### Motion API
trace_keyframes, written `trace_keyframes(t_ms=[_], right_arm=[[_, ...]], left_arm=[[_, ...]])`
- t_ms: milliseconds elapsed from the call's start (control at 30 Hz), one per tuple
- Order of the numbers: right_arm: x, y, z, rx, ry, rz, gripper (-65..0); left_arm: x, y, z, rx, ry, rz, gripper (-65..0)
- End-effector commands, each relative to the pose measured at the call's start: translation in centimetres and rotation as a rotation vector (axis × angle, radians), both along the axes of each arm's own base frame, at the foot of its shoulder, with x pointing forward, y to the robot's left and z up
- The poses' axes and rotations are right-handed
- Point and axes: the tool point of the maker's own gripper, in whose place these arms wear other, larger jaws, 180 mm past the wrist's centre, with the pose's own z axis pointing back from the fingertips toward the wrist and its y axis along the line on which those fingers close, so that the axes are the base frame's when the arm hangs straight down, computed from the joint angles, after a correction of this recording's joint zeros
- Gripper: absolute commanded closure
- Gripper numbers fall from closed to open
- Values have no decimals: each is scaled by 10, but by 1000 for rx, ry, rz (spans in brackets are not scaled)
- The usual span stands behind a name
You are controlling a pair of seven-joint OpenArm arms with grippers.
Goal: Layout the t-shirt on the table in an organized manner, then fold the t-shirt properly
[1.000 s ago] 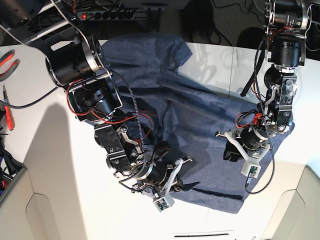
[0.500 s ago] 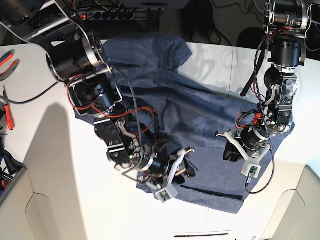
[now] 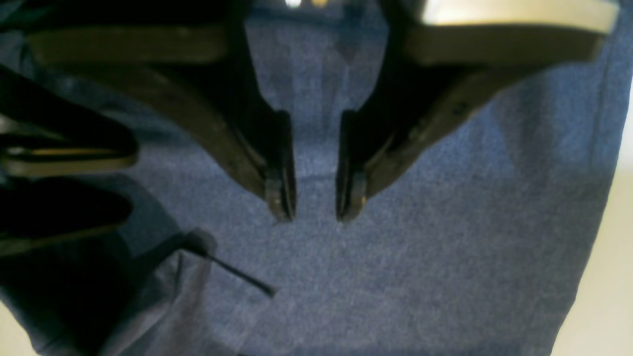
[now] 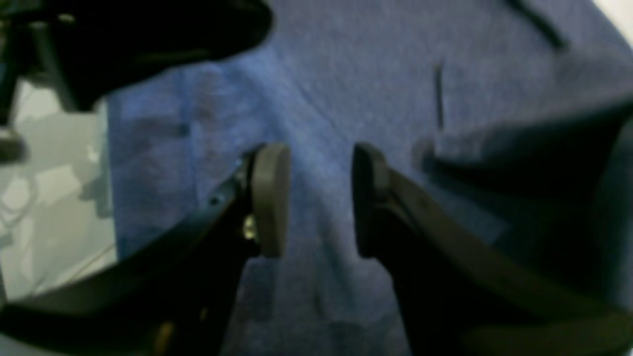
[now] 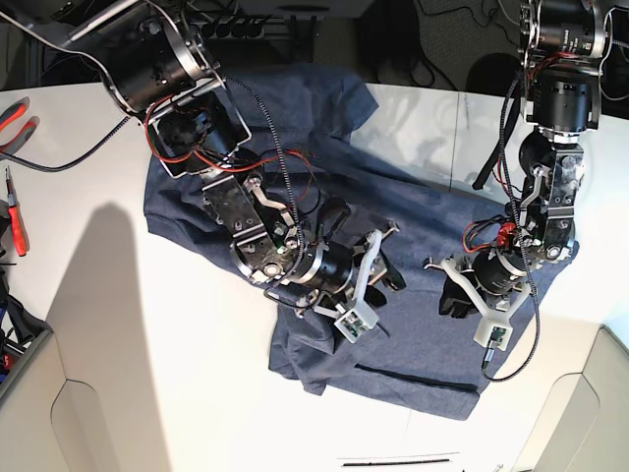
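Right gripper [image 5: 385, 264] has lifted inward, jaws parted — left gripper [image 5: 454, 295] parted, over t-shirt [image 5: 324, 177].

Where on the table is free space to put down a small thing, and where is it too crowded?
Bare table lies left of the t-shirt and in a strip before its near hem. A smaller patch is behind the shirt, near the seam. The shirt's middle is crowded: the right gripper and left gripper hang there, jaws apart. Red-handled pliers occupy the left edge.

Bare table [image 5: 128, 324] beside rumpled t-shirt [image 5: 413, 236]; pliers [image 5: 15, 211] at edge.
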Motion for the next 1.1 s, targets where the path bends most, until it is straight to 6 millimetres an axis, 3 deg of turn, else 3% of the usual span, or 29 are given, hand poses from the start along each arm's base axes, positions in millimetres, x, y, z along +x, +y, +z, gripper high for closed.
trace_keyframes(t_ms=[0,100,200,300,400,533,600,733,900,1067], right_arm=[[15,9,33,47,-91,-3,-217],[28,1,55,4,-209,-84,-217],[49,-29,65,-88,-259,-264,-217],[67,-78,55,-224,-235,-483,-217],[72,-118,42,-330,-205,-593,-217],[73,-160,27,-335,-141,-701,-217],[71,-172,20,-321,-106,-713,-217],[57,-167,4,-200,5,-671,-217],[20,-122,-15,-47,129,-490,-216],[-16,-90,-34,-45,182,-391,-216]], left_arm=[[14,4,21,-7,-66,5,-180],[14,4,21,-7,-65,5,-180],[14,4,21,-7,-65,5,-180],[14,4,21,-6,-64,6,-180],[14,4,21,-7,-64,5,-180],[14,4,21,-7,-65,5,-180],[14,4,21,-7,-65,6,-180],[14,4,21,-7,-66,6,-180],[14,4,21,-6,-65,5,-180],[14,4,20,0,-64,4,-180]])
